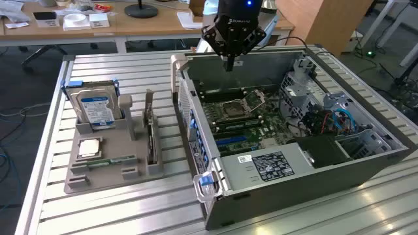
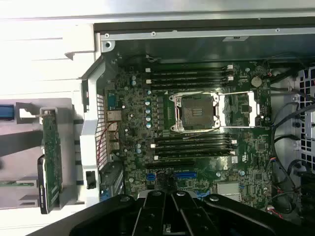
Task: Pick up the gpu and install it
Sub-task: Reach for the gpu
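Steel slats first: the ribbed worktop [image 1: 117, 73] carries everything, and the black hand [image 1: 228, 64] hangs high over its far end. Below the hand sprawls the biggest item, the open computer case [image 1: 313, 183]. It lies on its side with the panel off, so its inside faces straight up. That looks deliberate, since a card can then be pressed down from above.

Down inside the case, under the hand, is the green motherboard [image 2: 197, 152]. The socket frame [image 2: 197, 110] is flipped open and the blue slots [image 2: 184, 174] are unoccupied.

Out beyond the case wall, off to the hand's side and lower, stands the grey parts holder [image 1: 114, 142]. It is a moulded stand with a pocket for each component, probably so every piece waits in a known pose. The hard drive [image 1: 95, 105] is propped upright in a pocket at the holder's far end.

And there is the gpu [image 1: 151, 132], parked on edge in the holder slot nearest the case. It is closer to the hand than the holder's other parts, yet well apart from it and untouched. Standing like that, its upper rim seems offered for a pinch from above.

From the wrist camera the gpu [image 2: 51, 147] reads as a thin green board seen nearly edge-on. A dark cooler [image 2: 43, 184] bulges from one face, and the end bracket cannot be made out.

As for the hand itself, its fingers are clenched tight together with nothing between them.
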